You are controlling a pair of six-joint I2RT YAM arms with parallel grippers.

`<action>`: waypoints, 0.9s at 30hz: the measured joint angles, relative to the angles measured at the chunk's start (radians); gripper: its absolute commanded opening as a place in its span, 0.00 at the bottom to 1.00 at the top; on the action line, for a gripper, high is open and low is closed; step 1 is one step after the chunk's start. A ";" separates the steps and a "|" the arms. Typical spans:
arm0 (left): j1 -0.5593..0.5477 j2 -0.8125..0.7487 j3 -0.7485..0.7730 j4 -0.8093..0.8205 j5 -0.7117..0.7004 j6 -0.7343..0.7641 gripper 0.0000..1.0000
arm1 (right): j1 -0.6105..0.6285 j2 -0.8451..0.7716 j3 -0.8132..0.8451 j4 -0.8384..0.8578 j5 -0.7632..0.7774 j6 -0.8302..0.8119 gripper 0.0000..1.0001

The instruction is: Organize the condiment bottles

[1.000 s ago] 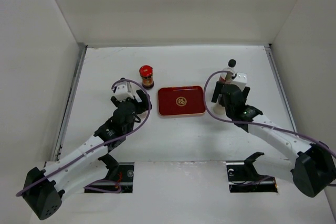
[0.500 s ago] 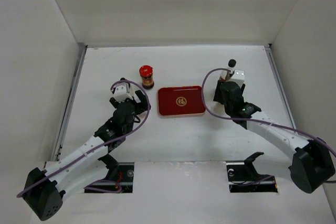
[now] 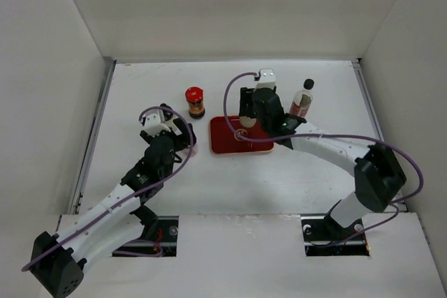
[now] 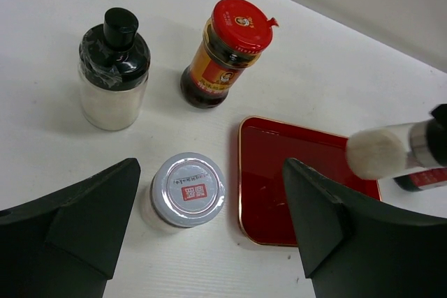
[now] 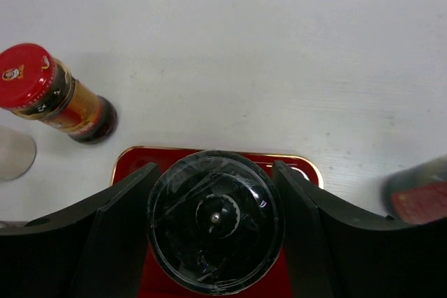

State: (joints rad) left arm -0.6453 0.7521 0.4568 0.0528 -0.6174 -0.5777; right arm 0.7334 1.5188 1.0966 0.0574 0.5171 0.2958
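Observation:
My right gripper (image 3: 246, 118) (image 5: 214, 172) is shut on the dark-capped shaker (image 5: 215, 232) and holds it over the red tray (image 3: 260, 144) (image 5: 133, 157); its pale base shows in the left wrist view (image 4: 377, 153). My left gripper (image 3: 178, 132) (image 4: 213, 204) is open above the silver-lidded jar (image 4: 187, 190), which stands on the table left of the tray (image 4: 293, 186). The black-capped white bottle (image 4: 113, 68) and the red-lidded dark jar (image 4: 223, 54) (image 3: 195, 102) (image 5: 52, 92) stand beyond it. The tall black-capped bottle with a red label (image 3: 302, 99) (image 5: 419, 197) stands right of the tray.
White walls enclose the table on the left, back and right. The right arm's purple cable (image 3: 234, 102) loops over the tray's far side. The tray's surface holds nothing but the shaker hanging over it.
My right gripper has swung left from beside the tall bottle to over the tray, carrying the shaker. The left gripper shifted slightly left and back.

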 measured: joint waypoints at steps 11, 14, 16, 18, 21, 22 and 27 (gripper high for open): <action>0.024 -0.031 -0.002 -0.037 0.000 -0.006 0.83 | 0.019 0.214 0.067 0.057 -0.080 -0.005 0.55; 0.030 -0.030 -0.002 -0.042 0.000 -0.006 0.83 | 0.019 0.223 0.067 0.079 -0.089 -0.005 0.55; 0.030 -0.030 -0.002 -0.042 0.000 -0.007 0.83 | 0.019 0.224 0.067 0.091 -0.091 -0.006 0.55; 0.030 -0.030 -0.003 -0.042 -0.001 -0.007 0.83 | 0.014 0.225 0.068 0.108 -0.092 -0.008 0.55; 0.037 -0.030 -0.005 -0.043 -0.001 -0.007 0.83 | 0.014 0.233 0.069 0.132 -0.092 -0.017 0.55; 0.039 -0.030 -0.006 -0.043 -0.001 -0.008 0.83 | 0.014 0.242 0.074 0.137 -0.092 -0.021 0.56; 0.049 -0.030 -0.013 -0.050 -0.001 -0.009 0.83 | 0.013 0.282 0.081 0.148 -0.083 -0.058 0.59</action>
State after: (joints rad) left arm -0.5964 0.7223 0.4442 0.0025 -0.6186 -0.5869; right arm 0.7467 1.8004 1.1774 0.2054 0.4339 0.2382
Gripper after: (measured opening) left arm 0.829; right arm 0.702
